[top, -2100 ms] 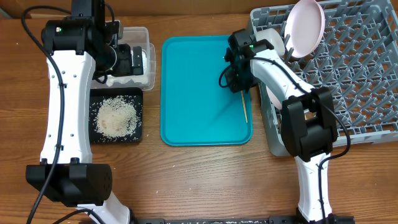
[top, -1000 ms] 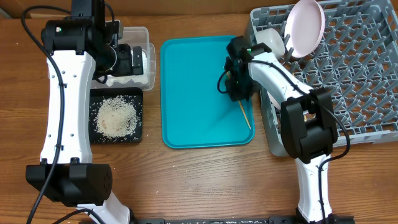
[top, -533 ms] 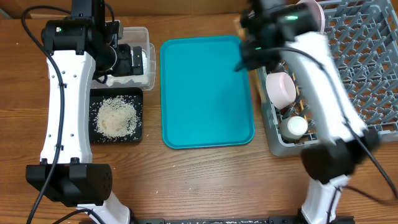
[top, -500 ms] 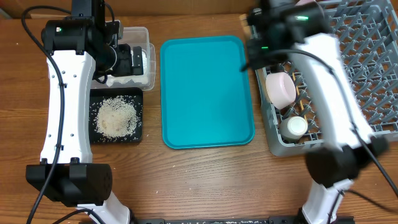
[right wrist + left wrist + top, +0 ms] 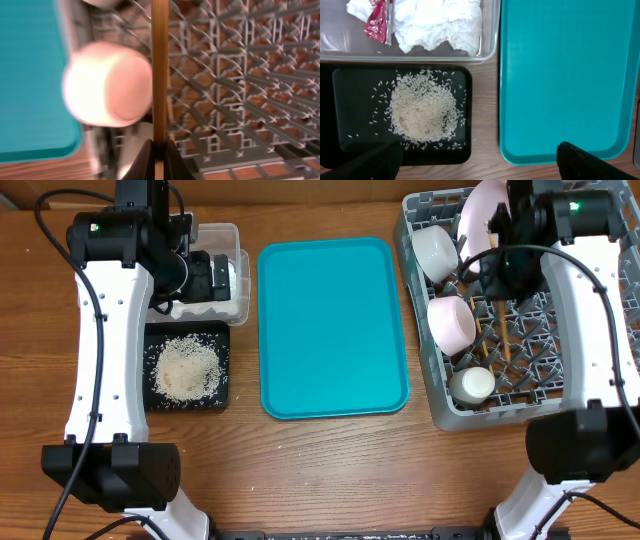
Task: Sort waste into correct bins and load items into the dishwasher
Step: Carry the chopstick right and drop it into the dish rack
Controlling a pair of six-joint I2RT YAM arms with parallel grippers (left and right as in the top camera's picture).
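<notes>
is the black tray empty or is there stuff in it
Not empty: a heap of white rice lies in the middle of the black tray, with loose grains scattered around it.

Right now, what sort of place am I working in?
Likely a lab tabletop mock-up of dish clearing, not a real kitchen: a wooden table, a grey dish rack standing in for a dishwasher, and a teal tray.

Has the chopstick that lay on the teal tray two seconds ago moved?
Yes. The chopstick has left the teal tray and gone right of it. The right pincer now holds it over the grey rack.
</notes>
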